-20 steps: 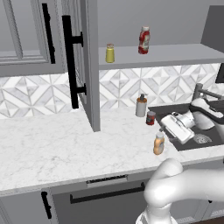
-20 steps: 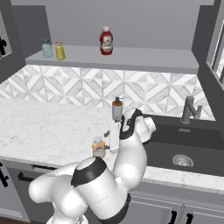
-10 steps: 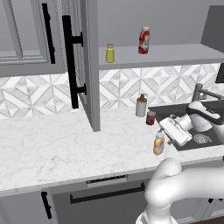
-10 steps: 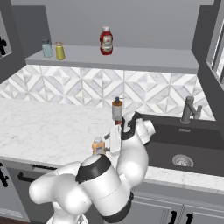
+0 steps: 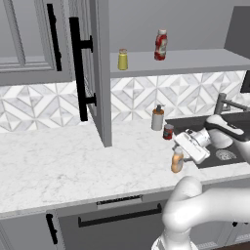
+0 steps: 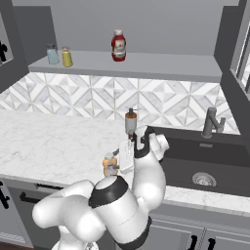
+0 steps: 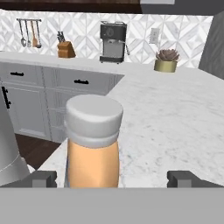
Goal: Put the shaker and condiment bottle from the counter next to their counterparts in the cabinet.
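White marble tabletop (image 5: 58, 166) runs under the open wall cabinet to a dark sink (image 6: 229, 146) on the right, and I'm working at its front edge beside that sink. My fingers (image 7: 183, 178) are spread as wide as they go and hold nothing. In the hand view the orange bottle (image 7: 92, 148) stands upright between the two tips, nearer the left one, and I can't see either tip touching it. Over the last second the hand has slid in low from the sink side towards the bottle, which hasn't moved, and the opening hasn't changed. I read that as the approach nearly finished, with closing on the bottle the step to come. Since the bottle sits off centre in the gap, I'd want to line it up before squeezing, or one finger may nudge it over. Just behind, towards the tiled wall, are a small red can (image 5: 168, 131) and a beige pump dispenser (image 5: 157, 117), both apart from the bottle. Up in the cabinet, behind the swung-out door (image 5: 100, 73), the shelf (image 5: 195, 61) already carries the yellow-green shaker (image 6: 67, 57), just beside a pale blue jar (image 6: 52, 54), so that half of the job looks settled. The red bottle (image 5: 160, 44) stands further along the same shelf with bare shelf beside it, and that's where the orange one belongs. In the sink basin I can make out a drain (image 6: 203, 178).
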Tool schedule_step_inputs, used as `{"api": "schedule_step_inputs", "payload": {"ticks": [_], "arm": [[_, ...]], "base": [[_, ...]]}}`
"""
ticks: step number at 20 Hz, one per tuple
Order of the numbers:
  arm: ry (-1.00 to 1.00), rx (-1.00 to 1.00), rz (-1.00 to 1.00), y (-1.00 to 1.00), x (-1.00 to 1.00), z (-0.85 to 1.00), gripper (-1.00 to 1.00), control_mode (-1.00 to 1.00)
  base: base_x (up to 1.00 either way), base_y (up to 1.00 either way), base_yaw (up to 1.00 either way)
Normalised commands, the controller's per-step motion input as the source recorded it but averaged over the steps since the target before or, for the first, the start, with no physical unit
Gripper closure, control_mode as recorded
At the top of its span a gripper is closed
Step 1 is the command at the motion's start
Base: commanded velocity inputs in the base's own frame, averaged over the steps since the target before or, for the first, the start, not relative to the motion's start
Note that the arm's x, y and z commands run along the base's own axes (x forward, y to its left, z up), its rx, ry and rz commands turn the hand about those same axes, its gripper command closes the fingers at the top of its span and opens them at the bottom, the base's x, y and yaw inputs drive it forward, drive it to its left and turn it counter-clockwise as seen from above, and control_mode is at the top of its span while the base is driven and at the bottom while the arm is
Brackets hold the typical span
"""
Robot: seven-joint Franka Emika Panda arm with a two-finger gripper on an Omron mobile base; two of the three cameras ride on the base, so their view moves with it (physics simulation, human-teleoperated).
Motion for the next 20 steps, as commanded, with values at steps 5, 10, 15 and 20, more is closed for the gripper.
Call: {"api": "schedule_step_inputs", "payload": {"ticks": [5, 10, 15, 20], "arm": [[0.01, 0.00, 0.00, 0.20, 0.00, -0.03, 1.00, -1.00], [0.06, 0.00, 0.00, 0.06, 0.00, -0.16, 1.00, -1.00], [0.04, 0.01, 0.00, 0.00, 0.00, 0.02, 1.00, -1.00], [0.00, 0.00, -0.01, 0.00, -0.04, 0.34, 1.00, -1.00]], "base": [[0.00, 0.00, 0.00], [0.00, 0.00, 0.00], [0.00, 0.00, 0.00], [0.00, 0.00, 0.00]]}}
